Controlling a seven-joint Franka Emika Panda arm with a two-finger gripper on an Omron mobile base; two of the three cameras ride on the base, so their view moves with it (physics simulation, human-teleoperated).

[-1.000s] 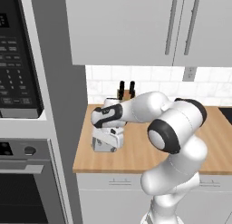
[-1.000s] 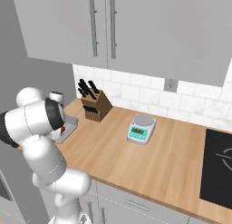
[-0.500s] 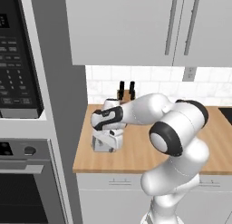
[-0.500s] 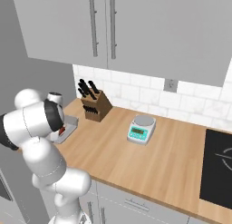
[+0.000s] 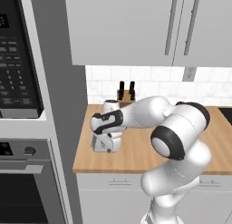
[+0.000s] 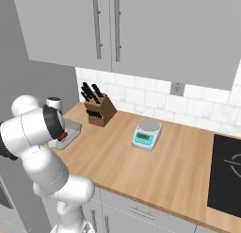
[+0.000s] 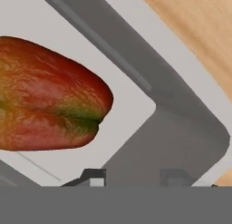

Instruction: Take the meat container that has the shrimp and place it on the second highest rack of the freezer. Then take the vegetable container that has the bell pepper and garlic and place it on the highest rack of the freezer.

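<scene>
One pincer [image 7: 131, 177] straddles the container [image 7: 181, 128] rim beside a pepper [image 7: 50, 96]; grip unclear, no writing legible.

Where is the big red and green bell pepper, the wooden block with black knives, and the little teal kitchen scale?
Red and green bell pepper [image 7: 50, 94], hand view, middle of its skin.
Wooden knife block [image 6: 102, 115], right base view, its front face.
Teal kitchen scale [image 6: 147, 134], right base view, its top.

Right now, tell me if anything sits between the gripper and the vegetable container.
Nothing visible does. In the hand view the gripper is right at the rim of the vegetable container, with the bell pepper inside beside it. The freezer is out of frame.
</scene>
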